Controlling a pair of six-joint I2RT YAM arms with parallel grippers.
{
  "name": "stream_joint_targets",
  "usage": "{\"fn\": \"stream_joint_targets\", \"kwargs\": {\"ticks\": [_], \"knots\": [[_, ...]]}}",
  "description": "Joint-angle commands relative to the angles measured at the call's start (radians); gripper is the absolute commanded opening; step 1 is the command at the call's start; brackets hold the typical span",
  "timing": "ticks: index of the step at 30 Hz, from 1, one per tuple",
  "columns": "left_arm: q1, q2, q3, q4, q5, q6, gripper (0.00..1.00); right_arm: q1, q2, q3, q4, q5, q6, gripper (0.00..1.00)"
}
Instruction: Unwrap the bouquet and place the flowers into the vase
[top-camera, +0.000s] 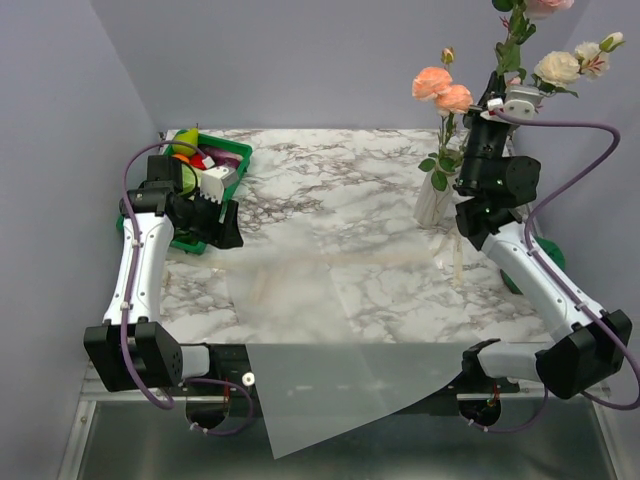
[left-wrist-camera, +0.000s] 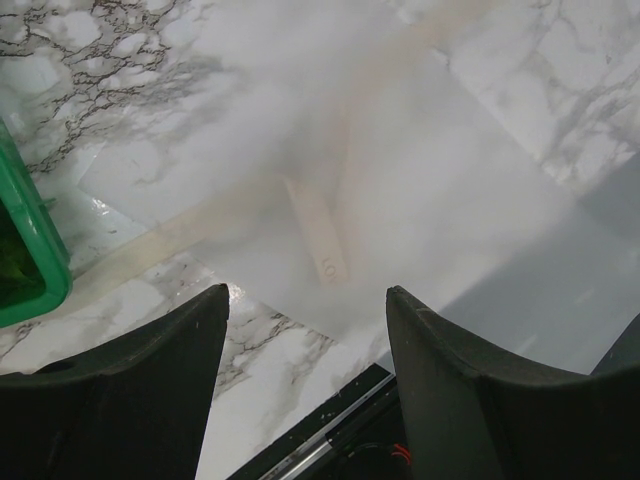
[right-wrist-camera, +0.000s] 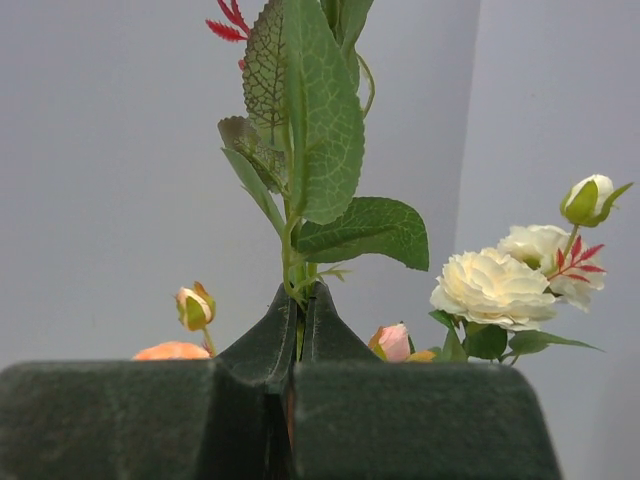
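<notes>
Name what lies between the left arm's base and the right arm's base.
A sheet of translucent white paper lies flat between the left arm's base and the right arm's base, with one corner hanging past the near edge. The top view shows it.

green tray (top-camera: 236, 150) far left, flat sheet (top-camera: 320, 392) mid-table, vase (top-camera: 433, 206) far right

**Green tray far left, dark lump on the right**

I'm looking at a green tray (top-camera: 236, 152) at the far left of the marble table (top-camera: 340, 200), with toy vegetables (top-camera: 190, 148) heaped inside. Near the right edge, a dark green lump (top-camera: 514, 281) shows, mostly hidden.
</notes>
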Motion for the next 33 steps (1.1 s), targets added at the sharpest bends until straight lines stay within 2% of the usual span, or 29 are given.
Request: {"fn": "stream_joint_targets", "kwargs": {"ticks": [1,8,18,27,29,30,32,33], "knots": [[0.008,0.019,0.043,-0.014,0.02,0.008,0.73,-0.026,0.031,-0.023,0.106,0.036,0.018,0.01],[0.011,0.027,0.042,-0.013,0.0,0.016,0.73,-0.056,0.069,-0.042,0.129,0.021,0.044,0.01],[0.016,0.039,0.042,-0.009,0.003,0.018,0.73,-0.064,0.082,-0.08,0.075,0.016,0.148,0.01],[0.019,0.021,0.017,-0.002,0.003,0.021,0.73,-0.066,0.074,-0.118,0.064,0.005,0.136,0.01],[0.021,0.019,0.014,-0.003,0.005,0.021,0.73,-0.064,0.068,-0.12,0.032,0.001,0.142,0.07],[0.021,0.019,0.014,-0.003,0.006,0.021,0.73,-0.062,0.062,-0.114,0.014,-0.007,0.159,0.21],[0.021,0.016,0.016,-0.005,0.009,0.021,0.73,-0.064,0.037,-0.108,-0.046,-0.033,0.176,0.41],[0.021,0.016,0.017,-0.006,0.012,0.021,0.73,-0.061,0.03,-0.105,-0.064,-0.036,0.193,0.59]]}}
